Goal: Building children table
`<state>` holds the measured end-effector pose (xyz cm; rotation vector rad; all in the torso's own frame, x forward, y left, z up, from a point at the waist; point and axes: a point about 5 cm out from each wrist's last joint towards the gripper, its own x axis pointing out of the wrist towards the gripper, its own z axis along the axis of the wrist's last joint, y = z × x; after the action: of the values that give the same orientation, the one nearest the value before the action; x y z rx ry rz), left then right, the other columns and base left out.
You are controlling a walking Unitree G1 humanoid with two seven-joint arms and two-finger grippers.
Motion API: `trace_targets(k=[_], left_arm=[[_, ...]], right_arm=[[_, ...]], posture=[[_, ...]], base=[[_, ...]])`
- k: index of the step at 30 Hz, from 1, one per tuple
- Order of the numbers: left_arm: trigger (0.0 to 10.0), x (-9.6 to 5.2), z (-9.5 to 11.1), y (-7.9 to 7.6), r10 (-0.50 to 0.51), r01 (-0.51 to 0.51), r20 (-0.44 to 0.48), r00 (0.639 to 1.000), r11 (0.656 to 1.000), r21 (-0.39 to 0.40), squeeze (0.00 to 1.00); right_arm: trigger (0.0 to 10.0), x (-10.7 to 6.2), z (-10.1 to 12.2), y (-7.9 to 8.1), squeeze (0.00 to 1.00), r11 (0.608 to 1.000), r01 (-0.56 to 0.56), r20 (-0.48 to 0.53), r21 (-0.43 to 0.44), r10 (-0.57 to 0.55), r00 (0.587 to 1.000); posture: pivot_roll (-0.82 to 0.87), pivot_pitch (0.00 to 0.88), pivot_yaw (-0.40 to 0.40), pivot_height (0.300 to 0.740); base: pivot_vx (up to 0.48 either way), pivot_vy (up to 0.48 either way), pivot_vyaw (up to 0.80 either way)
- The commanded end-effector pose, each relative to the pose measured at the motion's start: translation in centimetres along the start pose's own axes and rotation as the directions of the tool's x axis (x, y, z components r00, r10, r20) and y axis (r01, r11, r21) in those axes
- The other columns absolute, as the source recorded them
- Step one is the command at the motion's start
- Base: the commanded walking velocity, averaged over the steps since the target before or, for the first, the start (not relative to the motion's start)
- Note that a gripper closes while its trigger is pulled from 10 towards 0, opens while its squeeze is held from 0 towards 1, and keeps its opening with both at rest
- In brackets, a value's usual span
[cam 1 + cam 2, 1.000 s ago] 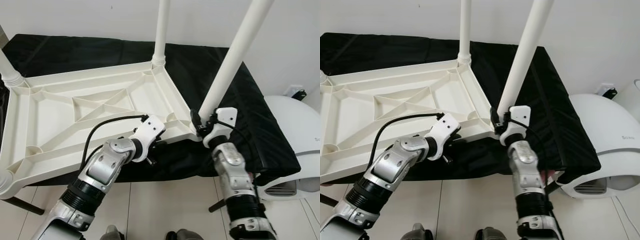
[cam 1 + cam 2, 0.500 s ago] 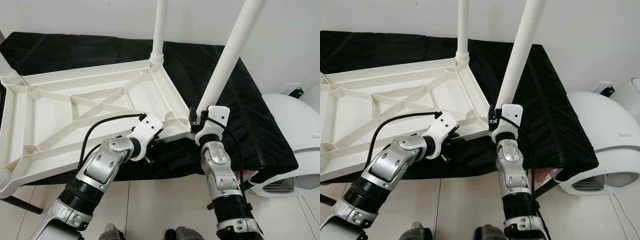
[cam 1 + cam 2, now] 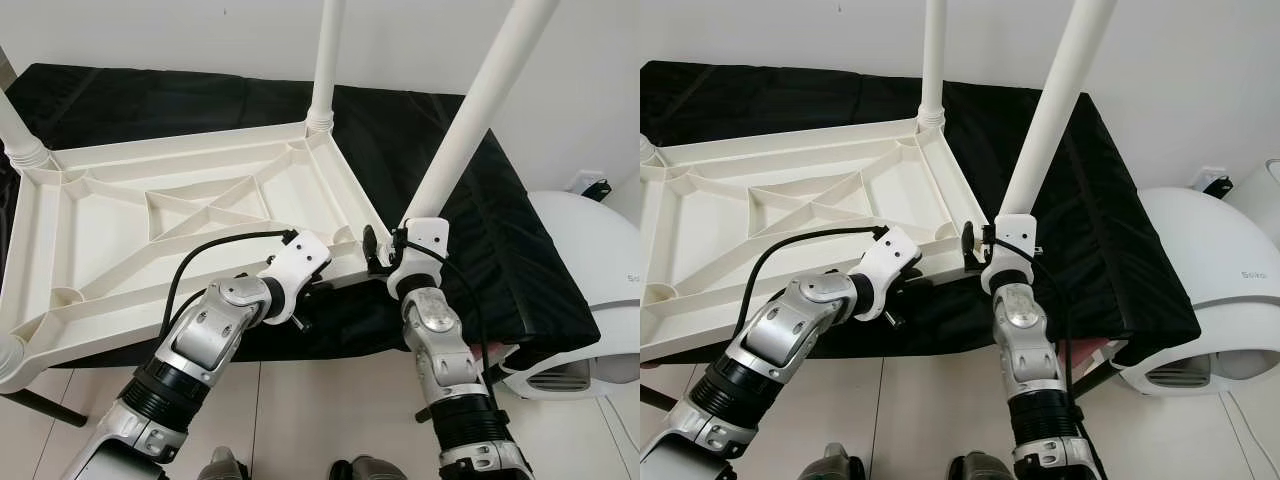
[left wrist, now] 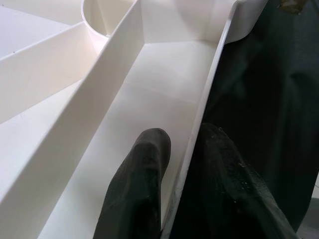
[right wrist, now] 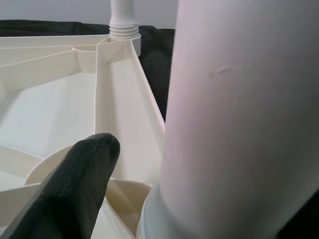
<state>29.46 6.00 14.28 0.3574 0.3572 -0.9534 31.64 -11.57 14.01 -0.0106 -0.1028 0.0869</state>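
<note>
- Black cloth (image 3: 470, 190) covers the surface under everything, with a white wall behind.
- An upside-down white children table (image 3: 150, 230) lies on it, filling the left and middle of the frame.
- Low in the middle, the left gripper (image 4: 182, 164) pinches the table's near rim (image 4: 207, 104).
- Right of middle, the right gripper (image 3: 385, 255) is at the bottom of a slanting white leg (image 3: 470, 120), its fingers open.
- A white machine (image 3: 590, 270) sits at the right edge.

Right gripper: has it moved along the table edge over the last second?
No. The right gripper has barely moved, with its fingers open at the leg base.
</note>
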Motion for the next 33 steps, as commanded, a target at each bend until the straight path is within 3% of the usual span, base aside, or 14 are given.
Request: trace_targets(k=[1, 4, 8, 13, 19, 23, 25, 27, 29, 30, 33], left_arm=[[10.0, 0.5, 0.5, -1.4, -0.087, 0.086, 0.023, 0.996, 0.996, 0.018, 0.0], [10.0, 0.5, 0.5, -1.4, -0.088, 0.087, 0.022, 0.996, 0.996, 0.02, 0.0], [10.0, 0.4, 0.5, -1.4, -0.091, 0.091, 0.02, 0.996, 0.996, 0.024, 0.0], [10.0, 0.4, 0.6, -1.4, -0.095, 0.095, 0.021, 0.995, 0.995, 0.026, 0.0], [10.0, 0.4, 0.6, -1.4, -0.097, 0.097, 0.02, 0.995, 0.995, 0.025, 0.0], [10.0, 0.5, 0.7, -1.4, -0.099, 0.099, 0.021, 0.995, 0.995, 0.026, 0.0], [10.0, 0.5, 0.7, -1.4, -0.1, 0.099, 0.021, 0.995, 0.995, 0.025, 0.0], [10.0, 0.5, 0.8, -1.4, -0.1, 0.1, 0.022, 0.995, 0.995, 0.025, 0.0], [10.0, 0.5, 0.8, -1.4, -0.1, 0.1, 0.022, 0.995, 0.995, 0.025, 0.0], [10.0, 0.5, 0.8, -1.3, -0.1, 0.1, 0.022, 0.995, 0.995, 0.026, 0.0], [10.0, 0.5, 0.8, -1.3, -0.1, 0.1, 0.022, 0.995, 0.995, 0.026, 0.0]], right_arm=[[10.0, -0.1, -0.4, -0.3, 1.0, 0.999, -0.035, -0.005, 0.016, 0.035, 0.999], [10.0, 0.0, -0.1, -0.9, 1.0, 0.997, -0.065, 0.013, 0.039, 0.065, 0.998], [10.0, 0.2, 0.2, -3.6, 1.0, 0.981, -0.188, 0.052, 0.04, 0.186, 0.981], [10.0, 0.4, 0.0, -5.8, 1.0, 0.961, -0.275, 0.044, -0.003, 0.275, 0.961], [10.0, 0.4, -0.1, -6.7, 1.0, 0.934, -0.358, 0.038, 0.003, 0.358, 0.933], [10.0, 0.1, -0.8, -7.4, 1.0, 0.846, -0.532, -0.007, 0.042, 0.533, 0.846], [10.0, 0.1, -0.8, -7.4, 1.0, 0.834, -0.55, -0.004, 0.05, 0.551, 0.835], [10.0, -0.2, -1.0, -7.7, 0.99, 0.783, -0.62, -0.031, 0.046, 0.622, 0.782], [10.0, -0.2, -1.0, -7.7, 0.99, 0.783, -0.62, -0.031, 0.046, 0.622, 0.782], [10.0, -0.1, -1.0, -8.3, 0.0, 0.74, -0.672, -0.063, 0.034, 0.673, 0.737], [10.0, 0.2, -0.7, -8.7, 0.0, 0.722, -0.691, -0.075, 0.019, 0.691, 0.719]], posture=[[0.0, 0.024, -0.092, 0.74], [0.0, 0.024, -0.089, 0.74], [0.0, 0.026, -0.085, 0.74], [-0.01, 0.031, -0.078, 0.74], [-0.01, 0.033, -0.075, 0.74], [-0.02, 0.04, -0.066, 0.74], [-0.02, 0.04, -0.066, 0.74], [-0.02, 0.046, -0.06, 0.74], [-0.02, 0.046, -0.06, 0.74], [-0.02, 0.049, -0.055, 0.74], [-0.02, 0.049, -0.055, 0.74]], base=[[0.0, 0.0, 0.0], [0.0, 0.0, 0.0], [0.0, 0.0, 0.0], [0.0, 0.0, 0.0], [0.0, 0.0, 0.0], [0.0, 0.0, 0.0], [0.0, 0.0, 0.0], [0.0, 0.0, 0.0], [0.0, 0.0, 0.0], [0.0, 0.0, 0.0], [0.0, 0.0, 0.0]])
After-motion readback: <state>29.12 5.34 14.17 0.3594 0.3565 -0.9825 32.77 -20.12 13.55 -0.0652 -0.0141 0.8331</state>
